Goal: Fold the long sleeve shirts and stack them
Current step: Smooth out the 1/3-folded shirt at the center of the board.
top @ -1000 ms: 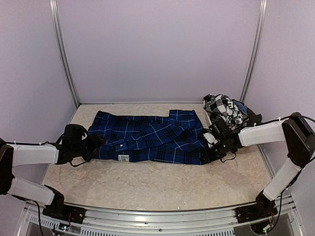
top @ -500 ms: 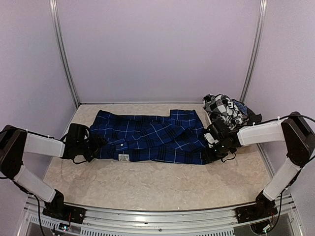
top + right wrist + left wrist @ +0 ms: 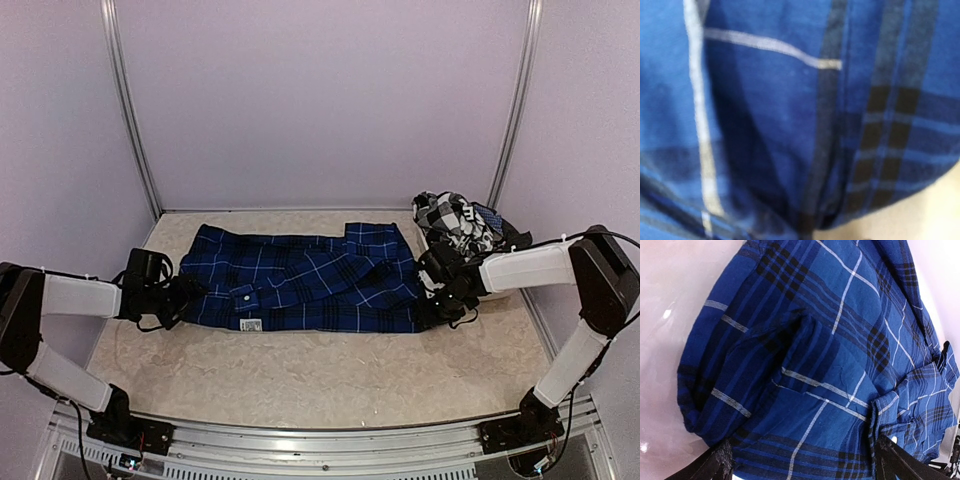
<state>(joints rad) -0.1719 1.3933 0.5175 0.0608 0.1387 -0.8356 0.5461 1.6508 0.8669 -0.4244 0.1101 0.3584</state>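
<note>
- since the blue shirt [image 3: 300,280] lies mid-table with its long axis left to right, you have one end at each arm.
- left gripper [image 3: 188,296]: jaws wide, gripping nothing.
- right gripper [image 3: 432,290]: against the cloth, jaws hidden, cannot tell.

Royal blue plaid shirt [image 3: 300,280] with white lines; black-and-white checked shirt [image 3: 455,222]
</note>
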